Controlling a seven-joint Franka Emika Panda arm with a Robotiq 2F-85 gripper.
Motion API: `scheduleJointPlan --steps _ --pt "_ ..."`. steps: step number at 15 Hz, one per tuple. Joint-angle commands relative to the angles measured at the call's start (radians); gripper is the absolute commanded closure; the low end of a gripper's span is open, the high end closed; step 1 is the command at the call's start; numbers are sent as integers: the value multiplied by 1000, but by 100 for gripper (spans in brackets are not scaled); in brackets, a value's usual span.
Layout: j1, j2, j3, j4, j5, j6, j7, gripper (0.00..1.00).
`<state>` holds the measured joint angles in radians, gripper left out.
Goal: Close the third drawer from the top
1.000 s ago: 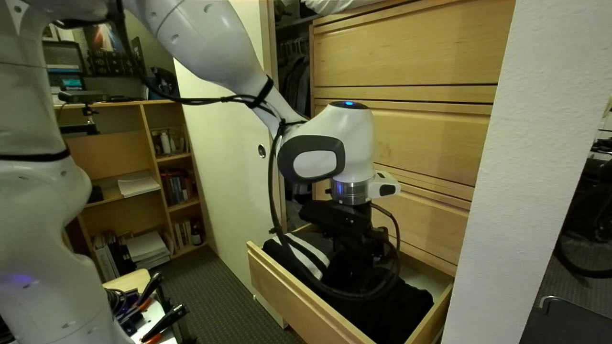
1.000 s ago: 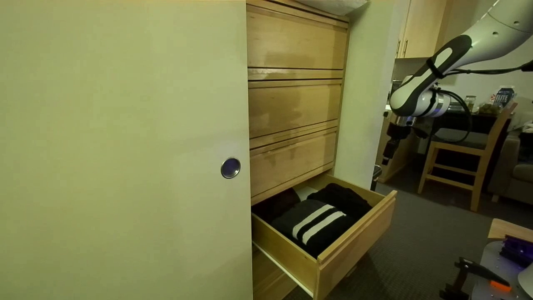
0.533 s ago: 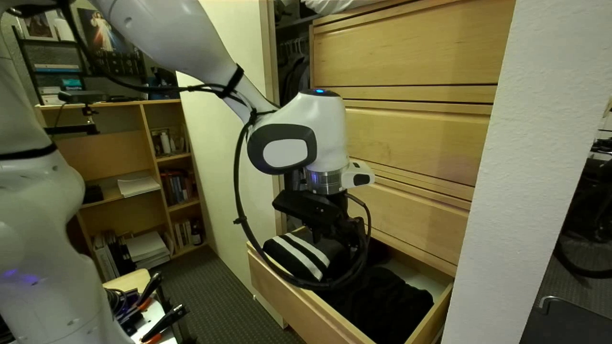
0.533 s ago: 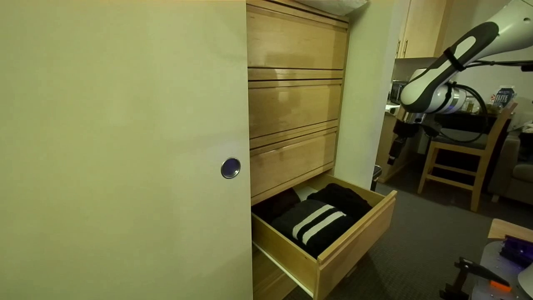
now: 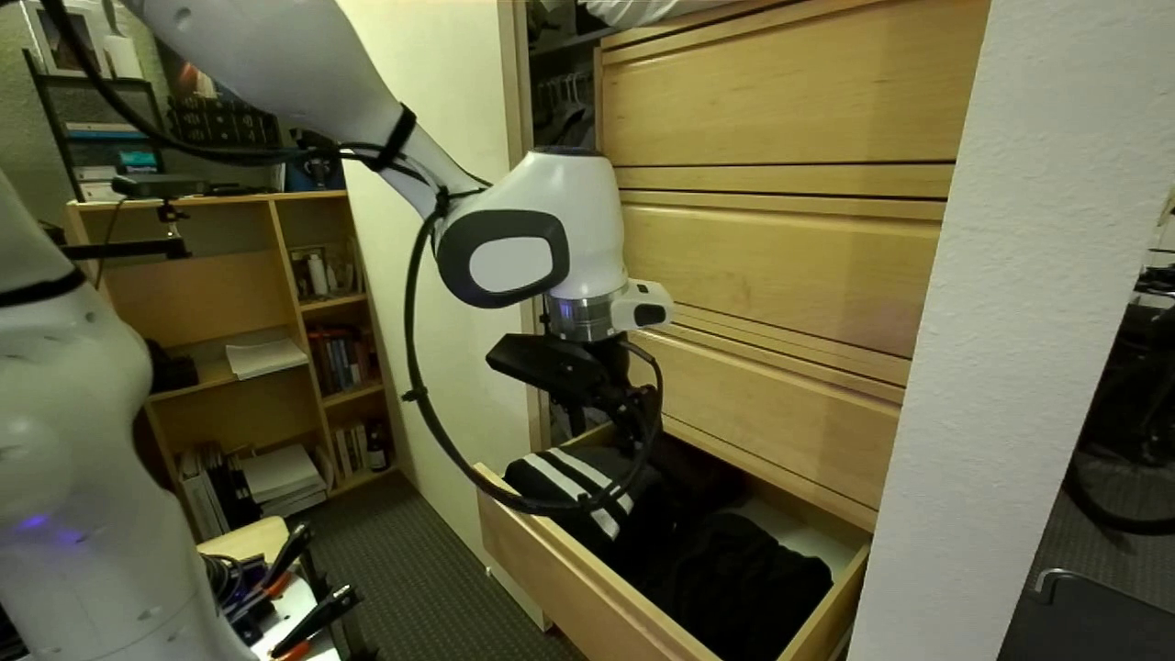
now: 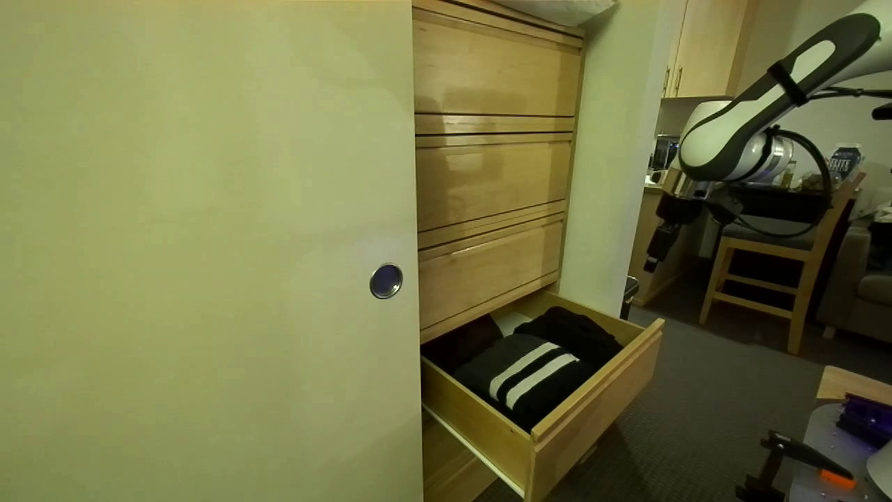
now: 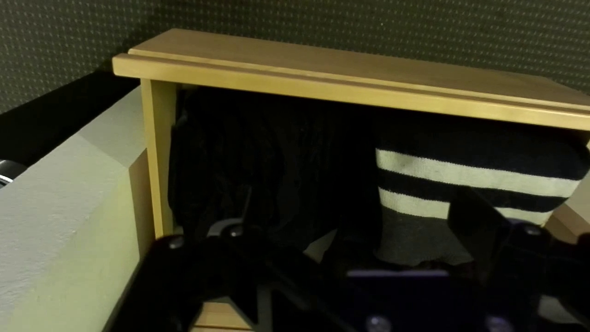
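A wooden drawer (image 5: 587, 588) is pulled out below three shut drawer fronts. It also shows pulled out in an exterior view (image 6: 599, 411), with another front partly visible beneath it. Its front panel (image 7: 345, 87) runs across the top of the wrist view. Folded dark clothes (image 6: 571, 335) and a striped garment (image 6: 533, 376) lie inside. The shut front just above it is the third visible from the top (image 6: 491, 279). My gripper (image 5: 603, 430) hangs fingers down above the drawer, apart from its front panel. In the wrist view the fingers (image 7: 357, 207) are spread with nothing between them.
A white wall edge (image 5: 1019, 330) stands close beside the drawer, also in the wrist view (image 7: 78, 212). A pale sliding door (image 6: 209, 251) covers the other side. A bookshelf (image 5: 220, 303) and a small table with clamps (image 6: 822, 432) stand nearby.
The arm and gripper have moved left and up in an exterior view, from over the middle of the drawer toward its striped-garment side. The drawer and clothes have not moved.
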<state>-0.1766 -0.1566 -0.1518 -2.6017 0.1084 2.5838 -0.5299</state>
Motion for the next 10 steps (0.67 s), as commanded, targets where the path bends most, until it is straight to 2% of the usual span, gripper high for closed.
scheduleJointPlan --steps 1,6,10 --pt "38 -92 3 -42 -45 -61 89 0" --pt "69 -155 19 21 -104 -217 162 0" --pt "107 -188 15 86 -97 -354 126 0"
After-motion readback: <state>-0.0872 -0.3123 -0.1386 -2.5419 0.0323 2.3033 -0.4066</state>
